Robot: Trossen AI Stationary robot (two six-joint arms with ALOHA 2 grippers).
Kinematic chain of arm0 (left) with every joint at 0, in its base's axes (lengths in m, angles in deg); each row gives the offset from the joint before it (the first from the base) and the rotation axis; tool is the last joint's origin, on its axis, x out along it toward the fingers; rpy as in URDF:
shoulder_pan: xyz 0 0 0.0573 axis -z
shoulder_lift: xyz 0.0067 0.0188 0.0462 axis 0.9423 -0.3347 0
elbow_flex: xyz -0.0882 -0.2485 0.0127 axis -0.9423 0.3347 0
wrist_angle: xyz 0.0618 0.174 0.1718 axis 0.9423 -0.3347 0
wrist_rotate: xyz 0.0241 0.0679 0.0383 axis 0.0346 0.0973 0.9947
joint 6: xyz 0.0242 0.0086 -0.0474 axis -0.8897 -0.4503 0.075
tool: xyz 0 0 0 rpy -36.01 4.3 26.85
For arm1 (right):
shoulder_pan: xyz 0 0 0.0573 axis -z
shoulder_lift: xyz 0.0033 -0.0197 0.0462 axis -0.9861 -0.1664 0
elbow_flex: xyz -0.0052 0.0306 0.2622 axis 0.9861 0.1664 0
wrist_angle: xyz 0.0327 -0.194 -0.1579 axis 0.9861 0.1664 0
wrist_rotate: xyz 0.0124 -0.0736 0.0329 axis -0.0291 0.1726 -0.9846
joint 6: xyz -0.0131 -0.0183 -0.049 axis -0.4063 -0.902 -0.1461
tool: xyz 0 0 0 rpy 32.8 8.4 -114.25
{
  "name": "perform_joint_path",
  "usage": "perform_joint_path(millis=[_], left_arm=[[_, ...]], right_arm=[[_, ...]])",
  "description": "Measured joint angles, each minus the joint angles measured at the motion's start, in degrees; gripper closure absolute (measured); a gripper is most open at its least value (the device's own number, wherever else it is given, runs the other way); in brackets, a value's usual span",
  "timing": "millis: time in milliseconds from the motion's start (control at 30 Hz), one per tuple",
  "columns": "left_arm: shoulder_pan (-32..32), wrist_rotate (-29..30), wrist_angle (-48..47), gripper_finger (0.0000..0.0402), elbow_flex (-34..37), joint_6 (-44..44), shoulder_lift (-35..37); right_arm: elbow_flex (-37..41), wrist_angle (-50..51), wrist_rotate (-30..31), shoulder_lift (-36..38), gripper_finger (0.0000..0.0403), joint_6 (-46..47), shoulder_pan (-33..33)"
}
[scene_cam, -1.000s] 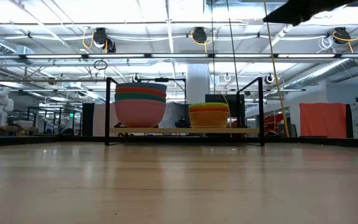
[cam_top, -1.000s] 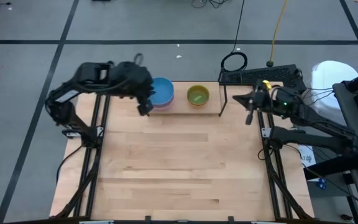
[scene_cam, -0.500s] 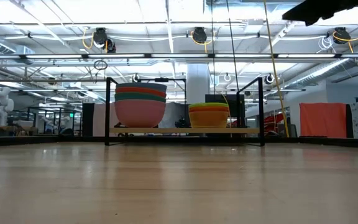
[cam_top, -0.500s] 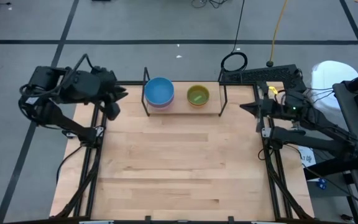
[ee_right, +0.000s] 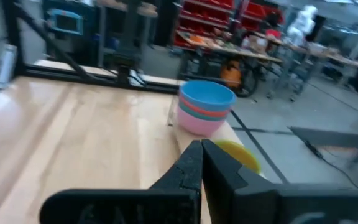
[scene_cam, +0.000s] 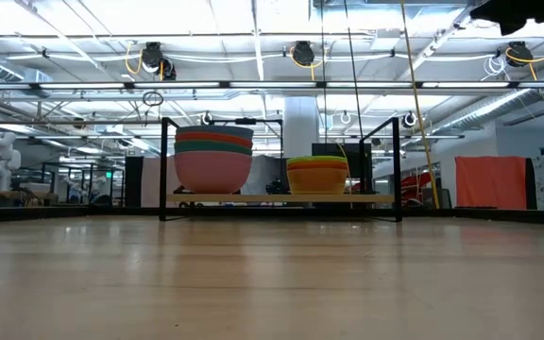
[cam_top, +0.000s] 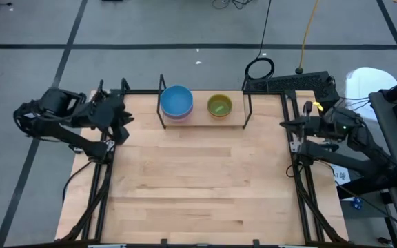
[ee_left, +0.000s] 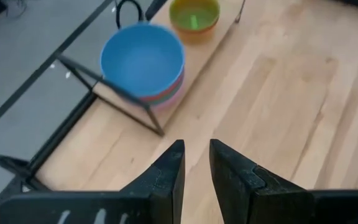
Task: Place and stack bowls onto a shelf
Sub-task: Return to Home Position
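Two stacks of bowls stand on the shelf at the table's far edge. The taller stack has a blue bowl on top, over orange-red, teal and pink ones. The shorter stack is yellow-green inside and shows yellow and orange rims in the low view. My left gripper is open with nothing between its fingers; it hangs over the table's far left corner, left of the shelf. My right gripper is shut on nothing, by the table's right edge.
The pale wooden tabletop spreads out on the near side of the shelf. A black mat and a coiled cable lie beyond the far right corner. Black frame rails run along both table sides.
My left gripper has drawn back from the blue-topped stack toward the table's left edge, sinking a little and rolling its wrist. My right gripper has pulled back from the shelf's right end toward the table's right edge. The bowls have stayed put.
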Motion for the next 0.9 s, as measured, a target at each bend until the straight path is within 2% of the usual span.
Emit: perform_joint_path(millis=[100,267,533,900], left_arm=[[0.97,0.12,0.13,0.0321,4.69,1.05,2.47],[2.73,-0.29,0.53,0.0326,9.66,4.84,6.41],[6.62,-0.71,0.73,0.0395,14.46,7.89,12.77],[9.39,0.4,1.57,0.0377,27.38,9.27,24.7]], right_arm=[[0.01,0.43,-3.88,1.96,0.0403,-0.26,0.0],[-0.01,1.56,-4.1,4.48,0.0403,-0.59,0.0],[0.03,6.59,-4.09,7.38,0.0403,-0.14,0.0],[0.03,10.62,-4.15,9.38,0.0403,-0.01,0.02]])
